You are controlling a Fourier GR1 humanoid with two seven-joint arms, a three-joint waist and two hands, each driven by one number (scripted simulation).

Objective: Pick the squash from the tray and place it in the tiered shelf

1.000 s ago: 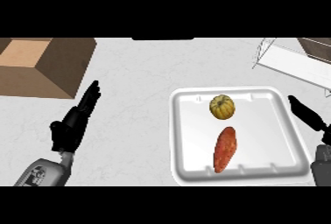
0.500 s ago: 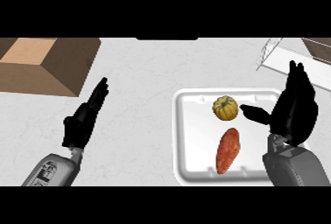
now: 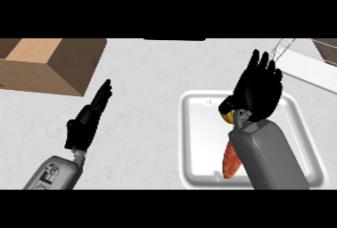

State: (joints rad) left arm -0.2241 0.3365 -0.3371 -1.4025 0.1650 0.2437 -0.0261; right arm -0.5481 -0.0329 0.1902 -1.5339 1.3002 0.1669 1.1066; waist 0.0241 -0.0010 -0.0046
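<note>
The white tray (image 3: pixel 195 142) lies on the counter at the right. My right hand (image 3: pixel 258 95) hovers over its upper half, fingers straight and pointing away from me, open. It covers most of the yellow squash (image 3: pixel 228 117); only a small yellow sliver shows beside the thumb and wrist. I cannot tell whether the hand touches it. The tiered shelf (image 3: pixel 308 66) shows as a white wire-framed corner at the upper right, just beyond the fingertips. My left hand (image 3: pixel 84 127) rests open at the left, fingers up, holding nothing.
A long orange-red sweet potato (image 3: pixel 230 162) lies in the tray's lower half, partly under my right forearm. A brown cardboard box (image 3: pixel 46 64) stands at the upper left. Pale counter lies between the box, the left hand and the tray.
My right hand has swung in from the tray's right edge to over the squash, which it now mostly hides. The left hand has barely shifted.
</note>
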